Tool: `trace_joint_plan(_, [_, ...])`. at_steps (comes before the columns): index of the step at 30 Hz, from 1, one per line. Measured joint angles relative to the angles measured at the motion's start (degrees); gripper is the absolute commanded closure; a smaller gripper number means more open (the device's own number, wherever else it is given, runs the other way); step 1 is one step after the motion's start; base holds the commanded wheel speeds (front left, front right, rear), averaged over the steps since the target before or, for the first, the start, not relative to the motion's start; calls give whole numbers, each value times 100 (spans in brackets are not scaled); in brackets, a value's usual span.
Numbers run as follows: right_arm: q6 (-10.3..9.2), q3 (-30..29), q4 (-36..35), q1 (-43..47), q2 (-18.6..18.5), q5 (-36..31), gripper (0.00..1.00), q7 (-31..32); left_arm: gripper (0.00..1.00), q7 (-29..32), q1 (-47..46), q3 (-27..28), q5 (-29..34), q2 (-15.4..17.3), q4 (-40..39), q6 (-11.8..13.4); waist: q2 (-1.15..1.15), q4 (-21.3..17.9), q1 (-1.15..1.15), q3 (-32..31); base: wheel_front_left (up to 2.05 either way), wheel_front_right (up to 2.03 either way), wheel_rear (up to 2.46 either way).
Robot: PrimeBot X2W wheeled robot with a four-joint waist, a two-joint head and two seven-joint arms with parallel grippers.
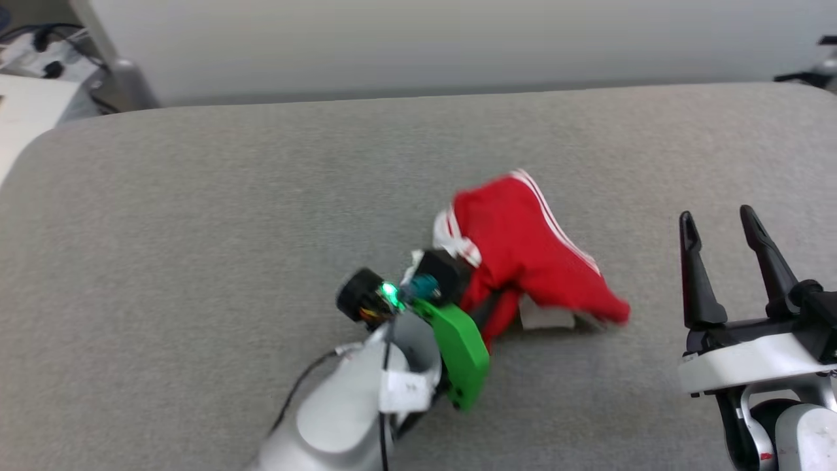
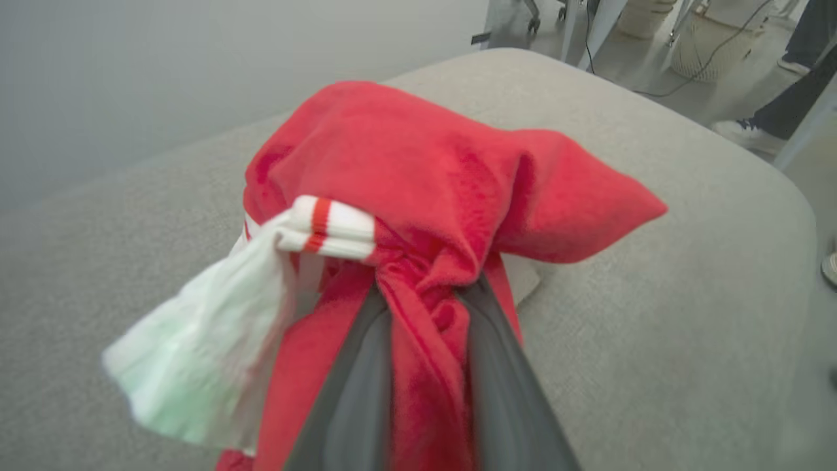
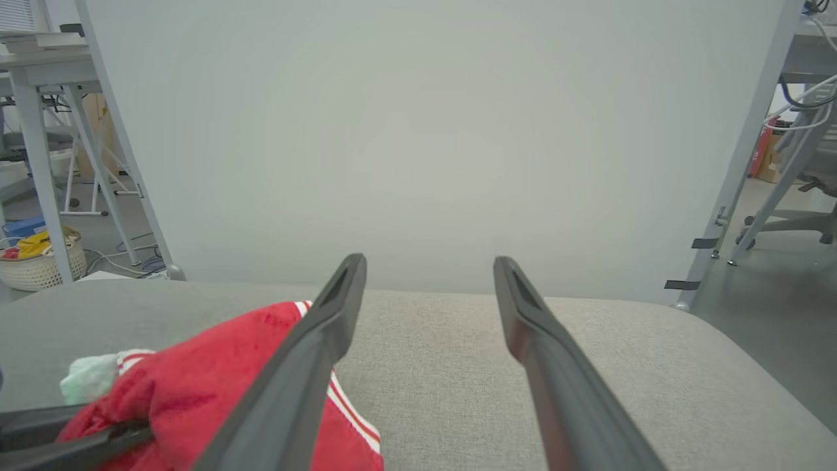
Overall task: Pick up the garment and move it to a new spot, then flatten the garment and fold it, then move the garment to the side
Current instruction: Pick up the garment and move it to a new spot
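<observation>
- Your left claw (image 2: 425,288) is clenched on the jersey (image 1: 523,242), with red fabric pinched between its two dark fingers (image 2: 353,399).
- The jersey hangs bunched from that claw above the middle of the grey worktop (image 1: 196,229). A white panel (image 2: 196,353) spills out beside the claw.
- Your right claw (image 1: 719,226) is released, its fingers spread. It hovers above the worktop, well to the right of the jersey and touching nothing.
- In the right wrist view, a pale basket (image 3: 39,268) on the floor holds yellow and red things. You cannot tell what they are.
- In the left wrist view, a second basket (image 2: 703,39) stands on the floor past the worktop, its contents hidden. A person's shoe (image 2: 739,131) is near it.
</observation>
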Motion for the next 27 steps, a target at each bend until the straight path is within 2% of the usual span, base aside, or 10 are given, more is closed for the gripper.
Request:
trace_joint_plan(5, [0,-82,-34,5,2,140,0,-19,100,253,208,-762,-229,-32,-119,-10,0,-422,0,202,0,0,0])
trace_joint_plan(11, [0,-100,-9,-26,2,264,0,-121,100,287,199,-1136,-410,-40,-75,-12,0,-696,0,644,0,0,0])
trace_joint_plan(12, [0,-102,14,-49,2,264,0,-148,73,276,188,-1183,-426,-40,-62,-12,0,-734,0,715,0,0,0])
trace_joint_plan(14, [0,-114,45,-89,2,264,0,-165,0,119,178,-1232,-424,-40,-58,-12,0,-797,0,818,0,0,0])
trace_joint_plan(19, [0,-165,123,-87,1,260,0,-176,0,-502,126,-1161,-388,-40,-116,31,0,-846,0,833,0,0,0])
trace_joint_plan(27, [0,-170,129,1,2,216,0,-82,0,-1083,192,-661,-401,91,-646,397,0,-624,0,492,0,0,0])
